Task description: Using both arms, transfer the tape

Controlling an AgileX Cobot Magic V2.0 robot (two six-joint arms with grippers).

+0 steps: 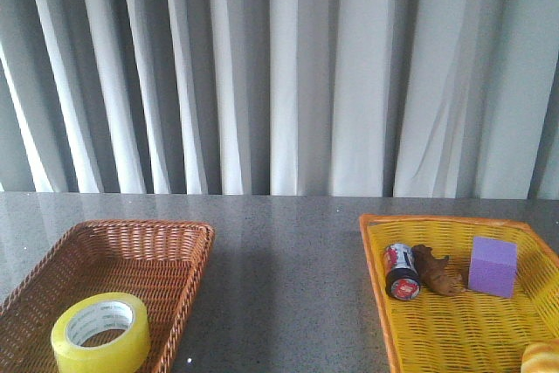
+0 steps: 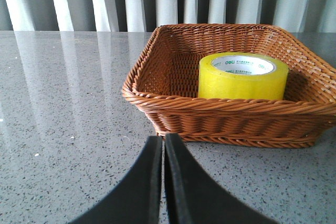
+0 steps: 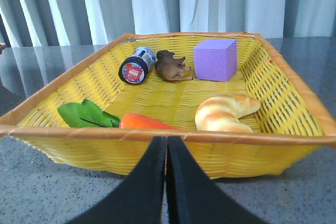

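The roll of yellow packing tape (image 1: 100,332) lies flat, hole up, in the brown woven wicker basket (image 1: 179,242) on the robot's left, toward the basket's near corner, close to the near wall but w/ basket floor showing around it. Left gripper (image 2: 160,145) sits low over the grey speckled tabletop (image 2: 68,108), just outside that basket's near rim, fingers clenched together, holding nothing. Right gripper (image 3: 167,148) likewise pinched closed & empty, moving just outside the near rim of the yellow woven plastic tray (image 3: 294,103). Tray holds a small can w/ red label (image 3: 135,65), a brown toy animal (image 3: 173,66), a purple foam cube (image 3: 214,60), a bread croissant (image 3: 226,113), an orange carrot (image 3: 144,123) & green leaves (image 3: 84,114). Whether the tape is at its source or its destination can't be settled from this; it fits either. Risks, as judgement: the basket wall stands about as high as the roll, so a low approach would catch the rim & shove the light basket; the roll is smooth & wide, so a shallow pinch on its wall could slip, esp. in an arm-to-arm handover. The tray is crowded; free floor is mostly mid-tray. Bare table between basket & tray gives the best open room for both arms.
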